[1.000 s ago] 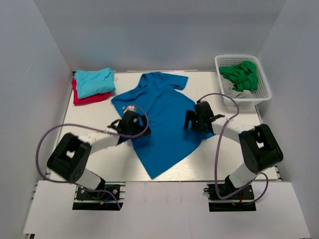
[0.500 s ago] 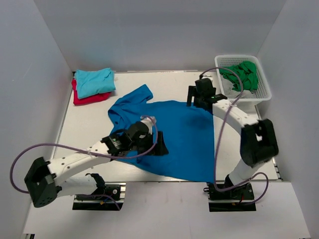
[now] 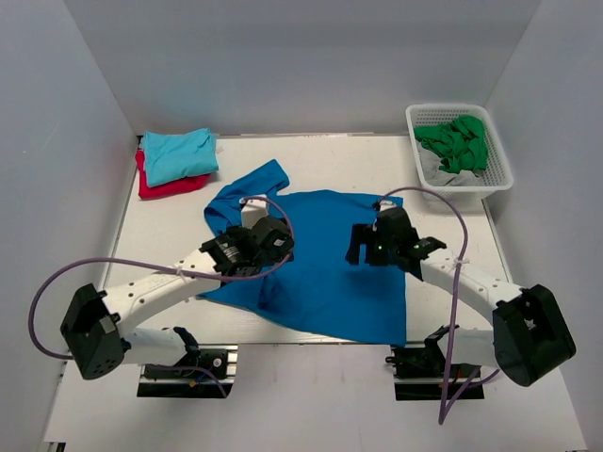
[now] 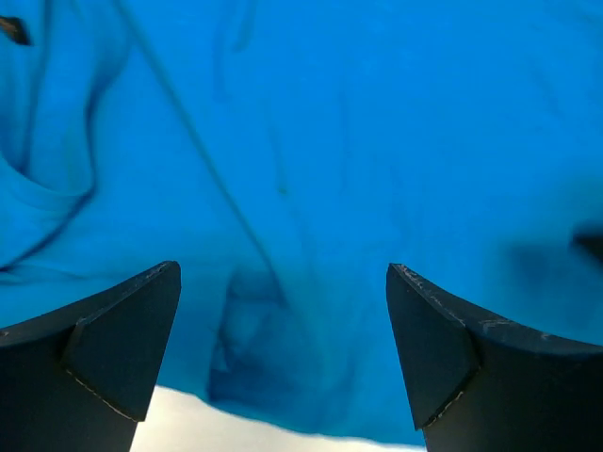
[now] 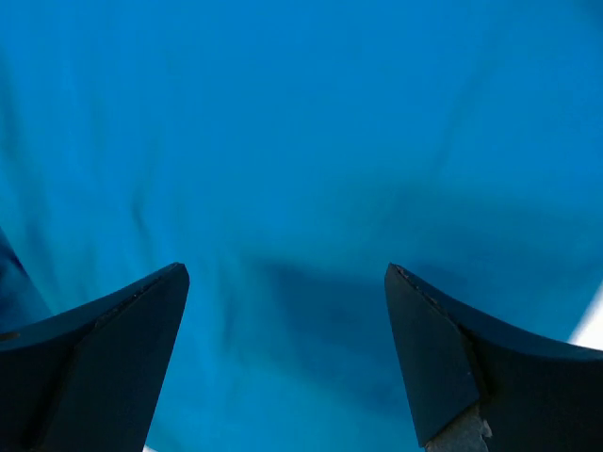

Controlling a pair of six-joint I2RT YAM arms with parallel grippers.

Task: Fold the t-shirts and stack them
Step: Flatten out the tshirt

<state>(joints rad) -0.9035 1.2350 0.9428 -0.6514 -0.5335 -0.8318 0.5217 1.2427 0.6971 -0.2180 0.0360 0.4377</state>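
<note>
The royal-blue t-shirt (image 3: pixel 325 268) lies spread on the white table, body toward the front edge, a sleeve at the upper left. It fills the left wrist view (image 4: pixel 311 169) and the right wrist view (image 5: pixel 301 141). My left gripper (image 3: pixel 256 247) hovers over its left part, open and empty (image 4: pixel 283 358). My right gripper (image 3: pixel 369 243) hovers over its right part, open and empty (image 5: pixel 287 358). A folded turquoise t-shirt (image 3: pixel 179 153) lies on a red t-shirt (image 3: pixel 165 185) at the back left.
A white basket (image 3: pixel 497 179) with green cloth (image 3: pixel 456 141) stands at the back right. Grey walls enclose the table on three sides. A strip of bare table shows under the shirt's hem in the left wrist view (image 4: pixel 245 438).
The blue shirt was dragged and turned from a diagonal lie to a flatter spread. Since half a second ago, my left gripper moved up and my right gripper stayed over the shirt's right part.
</note>
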